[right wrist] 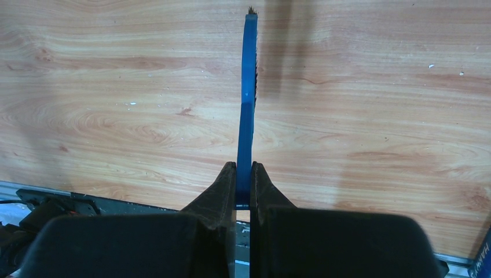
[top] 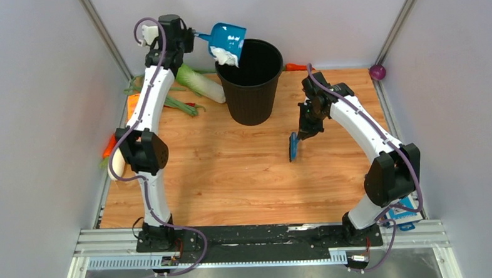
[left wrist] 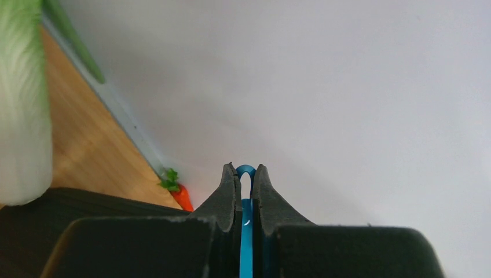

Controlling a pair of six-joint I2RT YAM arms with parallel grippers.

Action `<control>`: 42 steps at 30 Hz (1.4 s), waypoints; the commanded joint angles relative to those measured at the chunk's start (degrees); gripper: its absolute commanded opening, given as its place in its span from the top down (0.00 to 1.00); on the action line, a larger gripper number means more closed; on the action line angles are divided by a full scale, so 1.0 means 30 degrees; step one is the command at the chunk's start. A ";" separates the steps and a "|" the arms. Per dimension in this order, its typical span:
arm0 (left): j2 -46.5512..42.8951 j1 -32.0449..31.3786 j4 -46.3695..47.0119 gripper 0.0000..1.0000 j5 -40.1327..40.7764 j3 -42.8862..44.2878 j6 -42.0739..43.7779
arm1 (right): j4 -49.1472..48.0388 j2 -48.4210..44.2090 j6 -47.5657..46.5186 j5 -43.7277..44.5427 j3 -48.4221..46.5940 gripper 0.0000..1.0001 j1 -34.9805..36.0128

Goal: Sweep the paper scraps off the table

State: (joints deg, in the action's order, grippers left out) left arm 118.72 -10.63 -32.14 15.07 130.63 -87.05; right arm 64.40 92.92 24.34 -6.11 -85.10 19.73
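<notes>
My left gripper (top: 192,35) is shut on the handle of the blue dustpan (top: 228,39) and holds it tilted over the rim of the black bin (top: 252,88). White paper scraps (top: 227,56) hang at the dustpan's mouth above the bin. In the left wrist view only the blue handle (left wrist: 246,226) shows between the shut fingers (left wrist: 227,200). My right gripper (top: 305,134) is shut on a blue brush (top: 293,147) held just above the table (top: 233,183); the brush (right wrist: 248,104) points away from the fingers in the right wrist view. No loose scraps show on the table.
A napa cabbage (top: 200,83), green onions (top: 178,104) and carrots (top: 109,147) lie along the table's left edge. A carrot (top: 298,66) lies behind the bin, and a purple ball (top: 378,72) sits at the far right corner. The black and metal rail (top: 260,238) runs along the near edge.
</notes>
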 commanded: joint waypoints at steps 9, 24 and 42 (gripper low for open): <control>0.1122 -0.3660 0.7281 1.00 0.1420 0.0404 1.3851 | -0.0578 -0.0477 0.0062 -0.0161 0.0300 1.00 -0.0393; 0.1357 -0.5625 0.8222 1.00 0.4350 0.2890 1.8498 | -0.0666 0.0490 -0.0524 -0.0630 -0.0549 1.00 -0.0511; -0.8510 -0.5422 -0.1581 1.00 1.3783 -0.1906 0.8318 | -0.0754 0.0754 -0.0818 -0.2299 -0.1662 1.00 -0.0540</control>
State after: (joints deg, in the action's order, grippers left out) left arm 102.54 -27.66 -21.89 47.24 127.37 -47.59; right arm 63.48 95.88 22.17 -10.37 -86.87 18.28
